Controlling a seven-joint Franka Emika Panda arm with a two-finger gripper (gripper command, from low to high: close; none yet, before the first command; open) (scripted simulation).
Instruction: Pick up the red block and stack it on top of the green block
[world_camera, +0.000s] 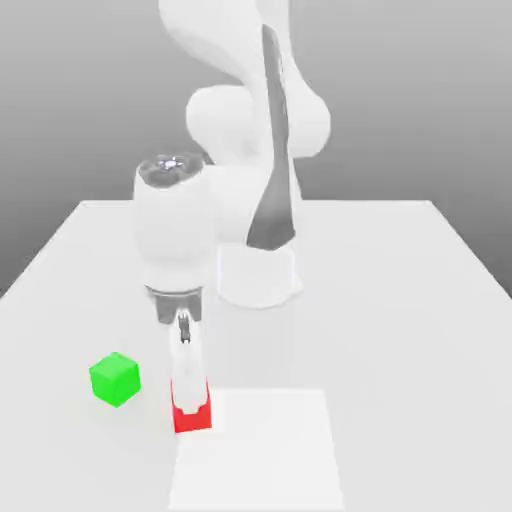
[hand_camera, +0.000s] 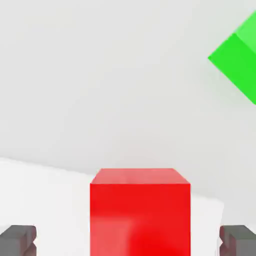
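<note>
Right now, in the exterior view, the gripper (world_camera: 188, 400) reaches down over the red block (world_camera: 192, 419) on the white table (world_camera: 400, 300); the green block (world_camera: 114, 379) sits nearby toward the exterior view's left. From the hand view, spread fingers (hand_camera: 18, 239) flank the red block (hand_camera: 140, 215) without touching.

The red block (world_camera: 192, 418) sits at the edge of the white square; the green block (world_camera: 114, 379) stands near, apart.
</note>
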